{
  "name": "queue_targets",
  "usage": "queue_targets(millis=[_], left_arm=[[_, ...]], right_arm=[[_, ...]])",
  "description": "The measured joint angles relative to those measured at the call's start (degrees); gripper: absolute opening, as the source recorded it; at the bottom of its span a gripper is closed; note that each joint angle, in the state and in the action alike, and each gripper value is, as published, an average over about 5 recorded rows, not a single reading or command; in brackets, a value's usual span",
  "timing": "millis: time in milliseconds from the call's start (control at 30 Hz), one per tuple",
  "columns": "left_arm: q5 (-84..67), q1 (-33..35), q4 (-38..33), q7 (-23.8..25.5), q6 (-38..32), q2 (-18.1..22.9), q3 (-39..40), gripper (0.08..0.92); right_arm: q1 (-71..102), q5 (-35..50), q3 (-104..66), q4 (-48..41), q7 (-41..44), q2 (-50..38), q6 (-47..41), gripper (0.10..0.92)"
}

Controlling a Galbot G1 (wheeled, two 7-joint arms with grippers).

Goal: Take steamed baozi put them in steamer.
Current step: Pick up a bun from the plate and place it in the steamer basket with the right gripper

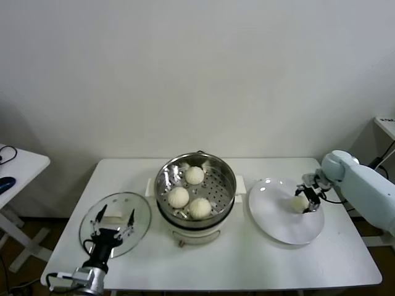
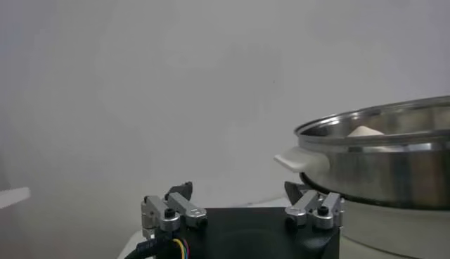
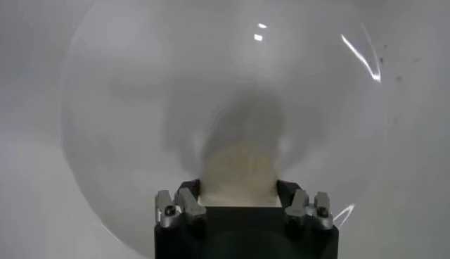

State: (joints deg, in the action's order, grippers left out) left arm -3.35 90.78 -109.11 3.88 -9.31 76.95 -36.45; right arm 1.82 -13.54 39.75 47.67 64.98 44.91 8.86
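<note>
The right gripper (image 1: 307, 198) hides part of the last baozi (image 1: 300, 203) on the plate (image 1: 278, 223); in its wrist view the bun is blurred, so contact seems likely but unclear. The steamer (image 2: 394, 158) is cut off in the left wrist view.

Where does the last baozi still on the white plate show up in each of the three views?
Head view: the baozi sits on the white plate, right of the steamer, between the right gripper fingers.
Left wrist view: not in it; only the steamer shows.
Right wrist view: low centre, between the fingers.
Shared landmark: the plate.
</note>
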Motion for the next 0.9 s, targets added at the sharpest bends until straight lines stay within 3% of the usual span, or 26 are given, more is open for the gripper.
queue_targets(millis=[300, 900], left_arm=[[-0.1, -0.18, -0.53, 0.05, 0.02, 0.36, 0.75, 0.823], [0.04, 0.12, -4.05, 0.3, 0.59, -0.21, 3.55, 0.823]], right_arm=[[-11.94, 14.07, 11.33, 3.63, -0.41, -0.58, -4.98, 0.702], [-46.56, 57.76, 46.62, 13.65, -4.18, 10.68, -19.23, 0.697]])
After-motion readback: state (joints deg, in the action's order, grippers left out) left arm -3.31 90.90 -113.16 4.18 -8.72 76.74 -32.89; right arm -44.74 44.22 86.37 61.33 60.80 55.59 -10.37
